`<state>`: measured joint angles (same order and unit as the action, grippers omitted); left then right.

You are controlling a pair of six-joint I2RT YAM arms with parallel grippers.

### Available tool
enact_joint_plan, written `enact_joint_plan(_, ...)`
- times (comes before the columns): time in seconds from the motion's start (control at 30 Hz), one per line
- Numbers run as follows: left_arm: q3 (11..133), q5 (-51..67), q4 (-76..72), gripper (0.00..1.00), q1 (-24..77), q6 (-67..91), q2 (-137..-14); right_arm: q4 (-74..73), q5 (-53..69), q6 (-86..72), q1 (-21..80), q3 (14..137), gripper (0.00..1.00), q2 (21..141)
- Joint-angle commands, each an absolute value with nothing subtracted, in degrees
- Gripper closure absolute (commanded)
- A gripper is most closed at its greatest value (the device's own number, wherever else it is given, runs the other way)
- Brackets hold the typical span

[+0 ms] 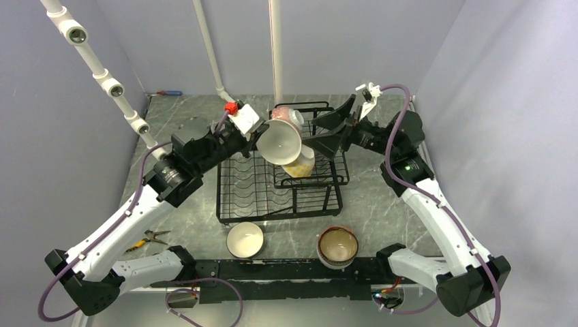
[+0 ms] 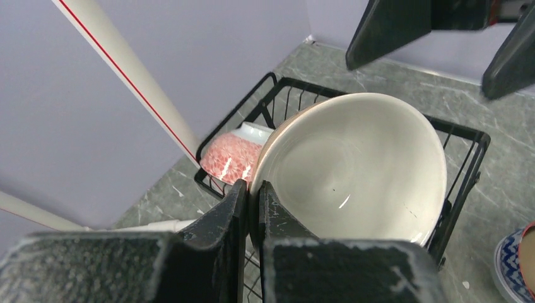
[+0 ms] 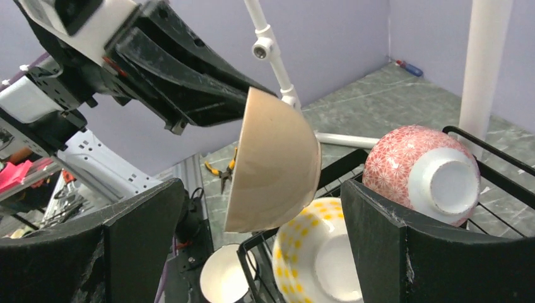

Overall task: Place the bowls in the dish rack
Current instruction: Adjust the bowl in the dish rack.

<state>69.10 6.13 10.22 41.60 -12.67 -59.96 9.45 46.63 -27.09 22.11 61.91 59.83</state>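
left gripper (image 2: 253,192): at the bottom centre of the left wrist view, its fingers are closing narrowly on the rim of the cream bowl.
cream bowl (image 2: 353,167): it is hanging tipped on its side over the raised basket, with its hollow facing the left wrist camera. Whether it is touching the wires cannot be told.
right gripper (image 1: 334,128): it is hovering at the upper right of the rack in the top view. Its fingers are spread wide and holding nothing, and they are pointing at the tan outside of the cream bowl.
raised basket (image 2: 470,136): it is sitting at the far end of the dish rack, directly under the held bowl.
pink bowl (image 3: 419,167): it is lying on its side in the raised basket, with its white foot turned toward the right wrist camera.
yellow-dotted bowl (image 3: 315,252): it is leaning in the rack just below the cream bowl. Which tier is carrying it cannot be told.
dish rack (image 1: 219,194): it is standing in the middle of the table (image 1: 382,211), and its near plate slots are holding nothing.
white bowl (image 1: 245,239): it is sitting upright on the table just below the rack, left of centre.
brown-rimmed bowl (image 1: 338,246): it is sitting upright right of the white bowl, stacked on something underneath.
blue-patterned bowl (image 2: 514,265): it is showing only an edge at the lower right corner of the left wrist view.
pliers (image 1: 151,238): they are lying at the lower left of the top view, beside the left arm.
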Motion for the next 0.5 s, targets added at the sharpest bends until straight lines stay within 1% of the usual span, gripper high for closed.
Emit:
enact_joint_plan(0.0,75.68,5.69,0.78,0.97,41.7,-11.39,-60.03,10.45,48.3,-27.61,23.98,64.77,0.01,61.43)
enact_joint_plan(0.13,76.95,6.01,2.09,0.97,41.75,-11.75,-60.23,8.72,46.89,-26.64,25.43,65.43,0.01,62.34)
enact_joint_plan(0.27,75.65,5.99,0.69,0.97,41.71,-11.53,-59.31,6.97,43.97,-26.46,25.58,65.69,0.01,63.03)
enact_joint_plan(0.4,75.81,7.51,0.54,0.97,41.73,-11.34,-59.45,9.04,44.46,-28.17,25.75,65.67,0.03,63.84)
enact_joint_plan(0.47,76.28,6.35,1.32,0.97,41.7,-11.4,-59.61,8.27,43.95,-27.38,25.84,66.05,0.04,64.09)
